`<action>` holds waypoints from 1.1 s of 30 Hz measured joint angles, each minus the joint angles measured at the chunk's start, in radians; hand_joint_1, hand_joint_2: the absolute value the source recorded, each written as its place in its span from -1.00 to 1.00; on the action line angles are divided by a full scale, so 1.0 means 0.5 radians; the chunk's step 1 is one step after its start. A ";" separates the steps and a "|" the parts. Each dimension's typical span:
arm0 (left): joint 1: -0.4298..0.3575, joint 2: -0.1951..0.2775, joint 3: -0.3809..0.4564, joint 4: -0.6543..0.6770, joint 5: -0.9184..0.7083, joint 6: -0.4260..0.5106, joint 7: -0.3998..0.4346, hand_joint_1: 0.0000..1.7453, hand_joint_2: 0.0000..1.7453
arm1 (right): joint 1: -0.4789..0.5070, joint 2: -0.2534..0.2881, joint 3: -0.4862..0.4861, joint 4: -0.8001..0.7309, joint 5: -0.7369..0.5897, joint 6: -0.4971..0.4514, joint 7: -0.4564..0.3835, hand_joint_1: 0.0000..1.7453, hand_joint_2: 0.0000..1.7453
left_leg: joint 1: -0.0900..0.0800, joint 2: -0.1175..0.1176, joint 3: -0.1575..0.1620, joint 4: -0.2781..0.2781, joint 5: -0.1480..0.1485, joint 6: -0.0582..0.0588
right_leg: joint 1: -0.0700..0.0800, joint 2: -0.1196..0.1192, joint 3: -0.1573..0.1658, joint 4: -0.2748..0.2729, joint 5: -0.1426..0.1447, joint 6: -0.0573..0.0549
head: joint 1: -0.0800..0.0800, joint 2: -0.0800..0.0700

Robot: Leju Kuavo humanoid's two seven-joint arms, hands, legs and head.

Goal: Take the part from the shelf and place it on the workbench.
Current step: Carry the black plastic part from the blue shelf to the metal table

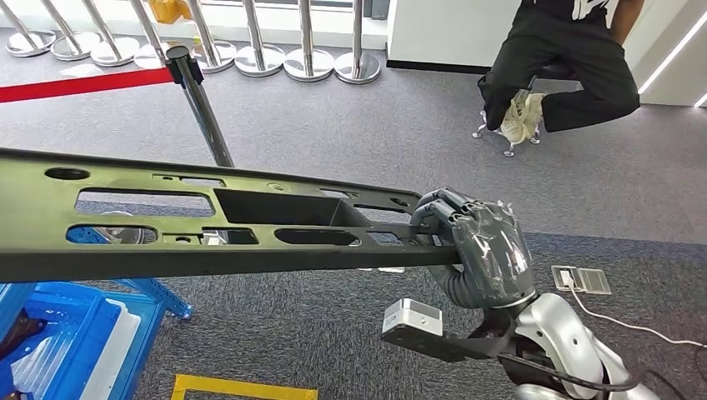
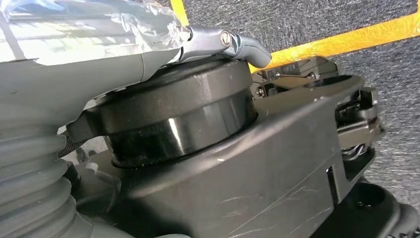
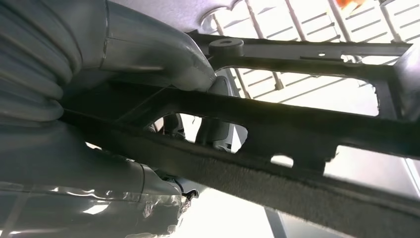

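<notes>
Carrying the part (image 1: 208, 225), a long black moulded panel w/ cut-outs, spanning the head view from left edge to centre-right, level-ish, above grey carpet (image 1: 375, 125); blue rack at lower left, no workbench in sight. Judging it stiff, light for its length but awkward: long lever, ends will swing, so keeping a hold at the right end and off the thin ribs, which look breakable. Surface looks smooth, maybe slippery. Right hand (image 1: 483, 250) is wrapping the part's right end, fingers over the top edge, thumb under. Left hand (image 2: 74, 74) is at a black round housing (image 2: 178, 119); can't tell if it's actually gripping. Blue crate (image 1: 75, 342) sitting below left, red-belt stanchion (image 1: 200, 104) beyond, a person (image 1: 567, 67) far right.
</notes>
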 joint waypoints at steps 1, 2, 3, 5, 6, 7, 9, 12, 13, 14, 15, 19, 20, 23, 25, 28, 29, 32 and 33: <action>0.002 -0.001 0.000 0.000 0.001 0.000 0.002 -1.00 1.00 | 0.000 0.000 -0.001 0.000 0.000 0.000 0.000 1.00 1.00 | 0.003 0.020 0.004 -0.007 0.002 0.009 | 0.000 -0.048 -0.037 0.083 -0.046 0.011 | 0.008 0.000; 0.005 -0.001 0.000 0.001 0.003 0.000 0.003 -1.00 1.00 | 0.000 0.000 -0.001 0.000 0.000 0.000 0.000 1.00 1.00 | 0.001 0.037 0.006 -0.010 0.002 0.015 | -0.002 -0.093 -0.090 0.196 -0.100 0.022 | 0.017 0.000; 0.007 -0.001 0.000 0.001 0.004 0.000 0.004 -1.00 1.00 | 0.001 0.001 0.000 0.000 0.000 0.001 0.000 1.00 1.00 | 0.000 0.056 0.007 -0.011 0.000 0.019 | -0.008 -0.115 -0.152 0.320 -0.149 0.030 | 0.022 0.000; 0.009 0.000 0.000 0.001 0.005 0.000 0.004 -1.00 1.00 | 0.002 0.001 0.000 0.000 0.000 0.002 0.000 1.00 1.00 | -0.002 0.091 0.010 -0.011 -0.007 0.023 | -0.019 -0.133 -0.224 0.454 -0.169 0.038 | 0.025 0.000; 0.010 0.001 0.000 0.002 0.006 0.000 0.004 -1.00 1.00 | 0.003 0.001 0.000 0.000 0.000 0.002 0.001 1.00 1.00 | -0.002 0.108 0.015 -0.011 -0.012 0.023 | -0.022 -0.138 -0.209 0.417 -0.127 0.038 | 0.026 0.000; 0.010 0.001 0.000 0.002 0.008 0.000 0.004 -1.00 1.00 | 0.003 0.001 0.000 0.000 0.000 0.002 0.001 1.00 1.00 | -0.002 0.121 0.023 -0.011 -0.018 0.021 | -0.024 -0.146 -0.157 0.309 -0.060 0.035 | 0.026 0.000; 0.012 0.002 0.000 0.004 0.011 0.000 0.005 -1.00 1.00 | 0.002 0.001 -0.001 0.000 0.001 0.002 0.001 1.00 1.00 | -0.003 0.144 0.041 -0.017 -0.030 0.015 | -0.019 -0.192 -0.031 0.049 0.041 0.027 | 0.026 0.000; 0.015 0.006 0.000 0.010 0.012 0.000 0.007 -1.00 1.00 | -0.001 0.001 -0.002 0.000 0.000 0.002 0.000 1.00 1.00 | -0.017 0.168 0.059 -0.039 -0.036 -0.003 | 0.012 -0.260 0.029 -0.089 0.056 0.000 | 0.025 0.000; 0.016 0.006 0.000 0.010 0.013 0.000 0.007 -1.00 1.00 | -0.002 0.001 -0.002 0.000 0.000 0.002 -0.001 1.00 1.00 | -0.022 0.177 0.065 -0.044 -0.038 -0.011 | 0.017 -0.248 0.028 -0.097 0.061 -0.009 | 0.024 0.000; 0.016 0.006 0.000 0.010 0.013 0.000 0.007 -1.00 1.00 | -0.002 0.002 -0.002 0.000 0.000 0.001 -0.002 1.00 1.00 | -0.024 0.185 0.072 -0.049 -0.045 -0.021 | 0.010 -0.230 0.032 -0.103 0.062 -0.018 | 0.019 0.000; 0.017 0.006 0.000 0.010 0.013 0.000 0.007 -1.00 1.00 | -0.003 0.002 -0.002 0.000 0.000 0.001 -0.003 1.00 1.00 | -0.025 0.177 0.077 -0.038 -0.059 -0.032 | 0.003 -0.215 0.040 -0.112 0.063 -0.025 | 0.015 0.000; 0.009 0.006 0.000 0.009 0.007 0.000 -0.002 -1.00 1.00 | -0.011 0.002 -0.001 -0.001 -0.001 -0.001 -0.008 1.00 1.00 | -0.032 0.085 -0.091 0.344 -0.243 -0.055 | -0.006 -0.155 0.068 -0.131 0.060 -0.069 | -0.023 0.000; 0.006 0.006 0.000 0.008 0.006 0.000 -0.005 -1.00 1.00 | -0.011 0.002 0.000 0.000 -0.002 -0.001 -0.008 1.00 1.00 | -0.036 0.077 -0.150 0.460 -0.276 -0.056 | -0.001 -0.134 0.074 -0.130 0.056 -0.074 | -0.027 0.000; 0.001 0.006 0.000 0.003 0.005 0.000 -0.010 -1.00 1.00 | -0.010 0.003 0.002 0.000 -0.004 -0.001 -0.008 1.00 1.00 | -0.039 0.060 -0.147 0.416 -0.157 -0.048 | 0.006 -0.056 0.099 -0.123 0.043 -0.080 | -0.032 0.000; 0.003 0.004 0.000 0.003 0.004 0.000 -0.008 -1.00 1.00 | -0.011 0.004 0.003 -0.001 -0.004 0.000 -0.007 1.00 1.00 | -0.026 0.000 -0.058 0.165 -0.013 -0.044 | 0.009 -0.006 0.105 -0.107 0.029 -0.071 | -0.034 0.000; 0.006 0.000 -0.001 0.003 0.004 0.000 -0.003 -1.00 1.00 | -0.009 0.004 0.001 -0.001 -0.004 0.000 -0.007 1.00 1.00 | -0.019 -0.057 -0.008 0.005 0.020 -0.024 | 0.008 0.058 0.079 -0.089 0.029 -0.044 | -0.031 0.000; 0.004 -0.002 -0.001 0.003 0.005 0.000 -0.002 -1.00 1.00 | -0.007 0.004 0.001 -0.001 -0.004 -0.001 -0.006 1.00 1.00 | -0.021 -0.042 -0.006 -0.005 0.019 -0.013 | 0.006 0.076 0.072 -0.092 0.034 -0.034 | -0.031 0.000; 0.002 -0.006 -0.001 0.002 0.005 0.000 0.003 -1.00 1.00 | -0.005 0.001 -0.001 -0.001 -0.004 -0.001 -0.006 1.00 1.00 | -0.010 0.016 0.009 -0.039 0.034 0.017 | 0.009 0.008 0.031 -0.004 -0.026 -0.005 | -0.023 0.000; 0.004 -0.006 -0.001 0.003 0.007 0.000 0.005 -1.00 1.00 | -0.006 0.000 -0.002 -0.001 -0.004 -0.001 -0.006 1.00 1.00 | -0.008 0.036 0.013 -0.046 0.035 0.024 | 0.007 -0.049 -0.016 0.094 -0.080 0.007 | -0.018 0.000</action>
